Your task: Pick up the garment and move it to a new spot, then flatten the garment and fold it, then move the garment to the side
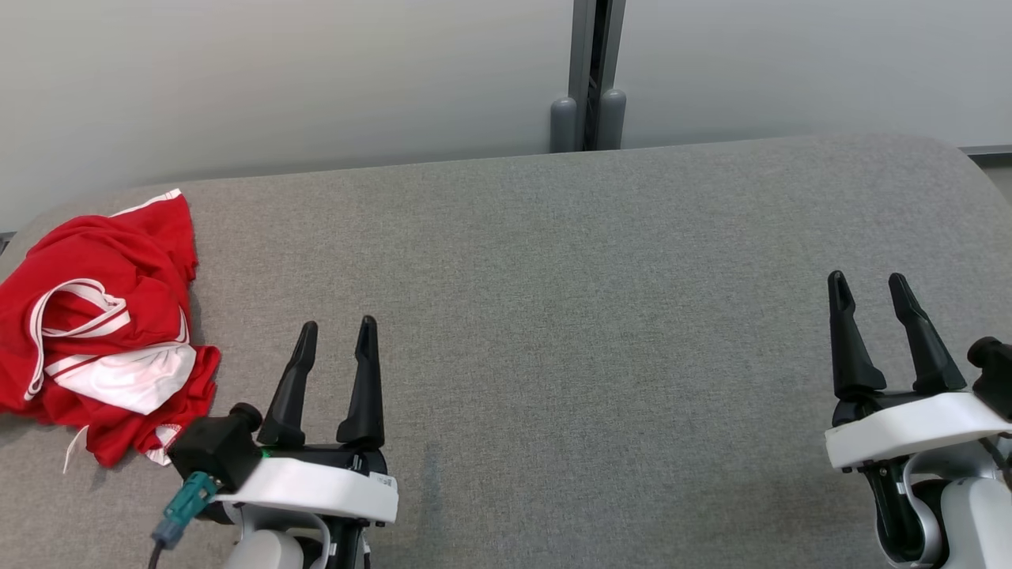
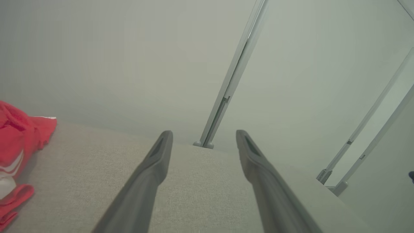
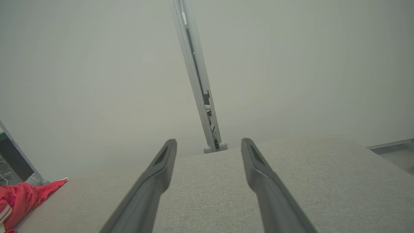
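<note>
While the left gripper point(image 1: 338, 323) stands empty with fingers spread wide, right gripper point(image 1: 867, 277) likewise spread and empty, crumpled red-and-white garment point(image 1: 103, 316) on the grey table point(image 1: 553, 261) just left of the left gripper, far from the right gripper

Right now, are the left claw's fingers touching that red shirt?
Apart. The left wrist view shows a bare strip of the grey surface between the fingers of the left gripper and the red garment, which lies crumpled off to the side.
</note>
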Motion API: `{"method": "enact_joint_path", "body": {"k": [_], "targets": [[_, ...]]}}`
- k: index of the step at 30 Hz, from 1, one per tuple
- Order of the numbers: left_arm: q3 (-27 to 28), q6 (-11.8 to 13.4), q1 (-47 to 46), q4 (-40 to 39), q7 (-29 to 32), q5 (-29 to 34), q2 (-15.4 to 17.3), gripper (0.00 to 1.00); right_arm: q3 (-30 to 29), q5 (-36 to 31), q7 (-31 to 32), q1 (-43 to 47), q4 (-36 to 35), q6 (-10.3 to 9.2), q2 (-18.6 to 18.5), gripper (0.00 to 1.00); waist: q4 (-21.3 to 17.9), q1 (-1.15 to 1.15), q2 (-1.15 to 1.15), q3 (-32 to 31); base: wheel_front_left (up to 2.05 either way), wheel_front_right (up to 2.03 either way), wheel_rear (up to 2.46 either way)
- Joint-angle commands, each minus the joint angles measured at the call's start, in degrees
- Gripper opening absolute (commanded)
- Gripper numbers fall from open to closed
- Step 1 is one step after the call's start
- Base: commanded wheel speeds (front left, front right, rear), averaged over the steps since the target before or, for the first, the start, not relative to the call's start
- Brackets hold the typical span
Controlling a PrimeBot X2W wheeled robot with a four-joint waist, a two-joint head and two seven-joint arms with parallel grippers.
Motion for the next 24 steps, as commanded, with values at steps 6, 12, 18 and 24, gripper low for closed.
{"method": "enact_joint_path", "body": {"k": [6,12,18,24], "targets": [[-0.6,2.1,-0.6,1.1,-0.4,5.7,0.2,1.00,0.1,-5.3,-2.3,0.1,0.4,0.10,0.4,1.00,-0.1,0.00,0.00,0.1,0.00,0.00,0.00],[-0.8,2.8,-0.2,1.5,-0.5,8.5,0.3,1.00,0.9,-8.8,-3.7,0.4,1.0,0.10,0.6,1.00,-0.1,0.00,0.00,0.3,0.00,0.00,0.00],[-0.8,3.6,-0.3,2.3,-0.6,11.1,0.3,1.00,2.0,-10.5,-5.2,0.5,1.5,0.10,0.5,1.00,-0.1,0.00,0.00,0.5,0.00,0.00,0.00],[-0.6,3.9,0.0,1.8,-0.6,13.2,0.3,1.00,3.6,-12.0,-6.5,0.3,2.3,0.10,0.4,1.00,-0.2,0.00,0.00,0.5,0.00,0.00,0.00]]}}
